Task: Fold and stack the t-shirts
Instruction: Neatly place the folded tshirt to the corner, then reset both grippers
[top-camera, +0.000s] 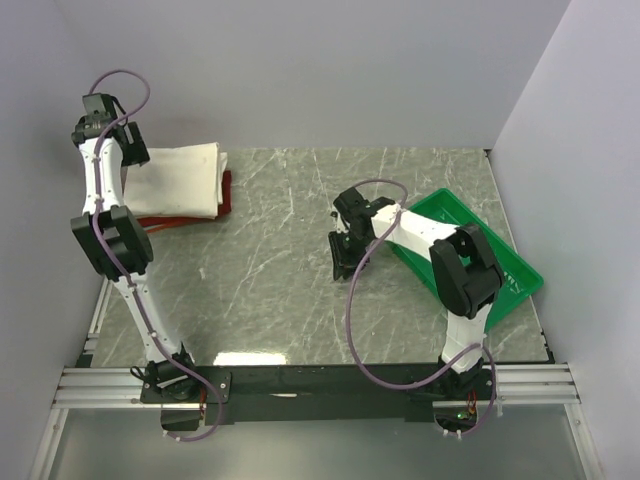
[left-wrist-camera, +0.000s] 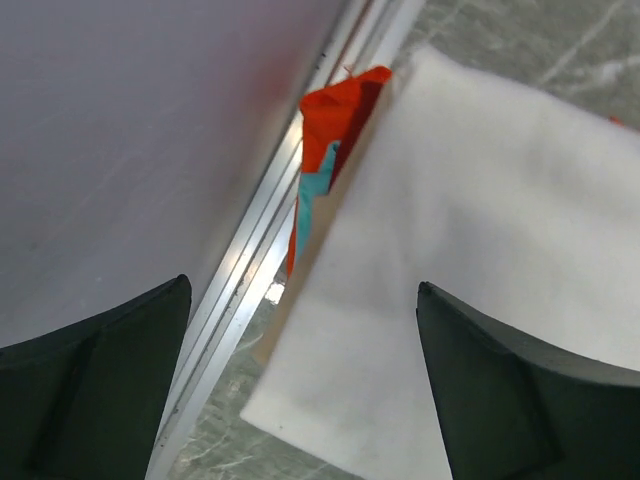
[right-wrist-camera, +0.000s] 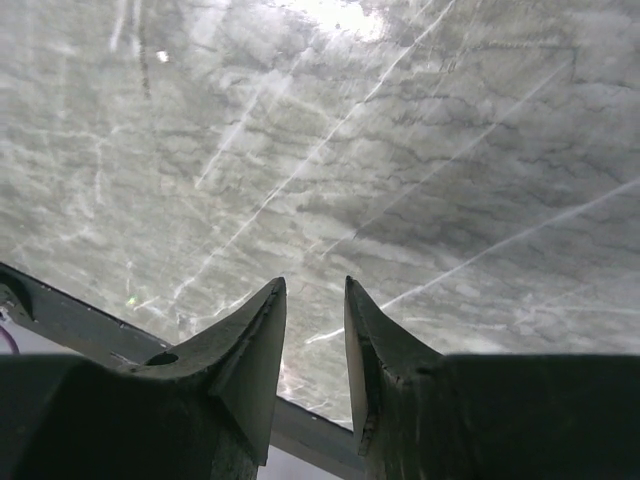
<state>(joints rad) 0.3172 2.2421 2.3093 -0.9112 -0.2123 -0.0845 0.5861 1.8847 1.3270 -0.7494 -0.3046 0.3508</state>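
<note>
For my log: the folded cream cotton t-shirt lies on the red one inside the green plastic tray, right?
No. The top external view shows the folded cream t-shirt on the red t-shirt on the table, not in the green plastic tray.

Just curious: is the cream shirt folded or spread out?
Folded: the cream shirt is a neat compact rectangle, resting on the red shirt.
</note>
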